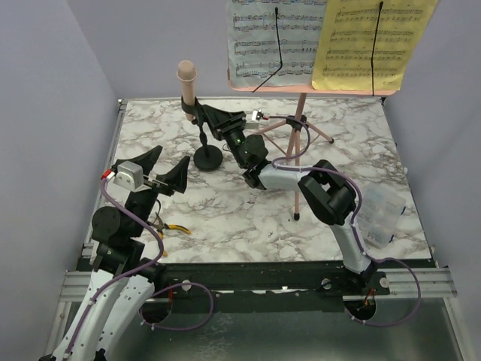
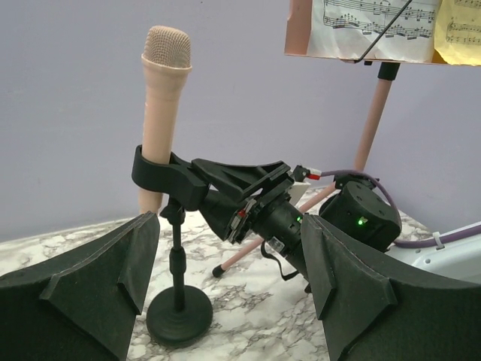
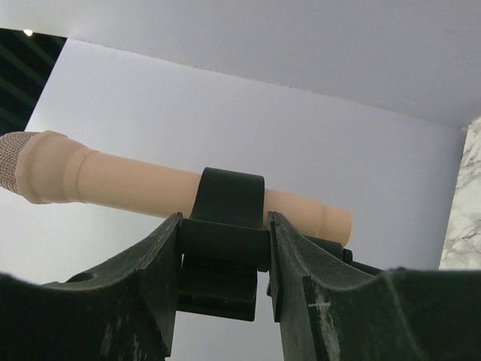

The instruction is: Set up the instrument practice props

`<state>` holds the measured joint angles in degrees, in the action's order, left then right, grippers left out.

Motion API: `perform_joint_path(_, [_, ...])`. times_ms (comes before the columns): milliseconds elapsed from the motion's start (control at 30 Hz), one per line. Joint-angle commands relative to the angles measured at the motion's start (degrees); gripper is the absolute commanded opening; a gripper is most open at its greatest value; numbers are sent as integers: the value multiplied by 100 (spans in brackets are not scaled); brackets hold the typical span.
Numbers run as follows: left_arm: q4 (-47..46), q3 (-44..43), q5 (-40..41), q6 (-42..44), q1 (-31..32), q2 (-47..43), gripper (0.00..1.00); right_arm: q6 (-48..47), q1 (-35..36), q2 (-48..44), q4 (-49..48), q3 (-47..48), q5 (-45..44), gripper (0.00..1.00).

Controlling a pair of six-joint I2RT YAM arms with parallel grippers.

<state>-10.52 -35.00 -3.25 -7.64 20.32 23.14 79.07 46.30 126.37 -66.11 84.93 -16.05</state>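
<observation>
The beige toy microphone (image 1: 186,79) stands upright in the clip (image 2: 160,174) of the small black mic stand, whose round base (image 1: 208,158) rests on the marble table. My right gripper (image 1: 201,114) is shut on that clip (image 3: 229,207), just under the microphone (image 3: 128,184). My left gripper (image 1: 169,164) hangs open and empty at the near left, facing the stand's base (image 2: 179,316). The pink music-stand desk (image 1: 312,90) sits on its pink pole (image 1: 299,150) at the back. It carries a white page (image 1: 274,37) and a yellow page (image 1: 372,41).
Yellow-handled pliers (image 1: 174,228) lie near the left arm's base. A clear plastic box (image 1: 379,214) sits at the right edge of the table. The tripod legs (image 1: 319,134) spread behind the right arm. Lilac walls close in on three sides.
</observation>
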Motion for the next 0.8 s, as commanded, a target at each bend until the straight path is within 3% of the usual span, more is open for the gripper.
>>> perform_joint_path(0, [48,15,131,0,-36,-39,82,267,31,81,-714,51,-323,0])
perform_joint_path(333, [50,3,114,-3,-36,-44,82,207,38,55,-955,-335,-453,2])
perform_joint_path(567, [50,2,96,-1,-45,-38,82,117,37,-52,-1033,-618,-469,19])
perform_joint_path(767, [55,9,105,-4,-45,-41,82,-27,37,-315,-903,-890,-352,42])
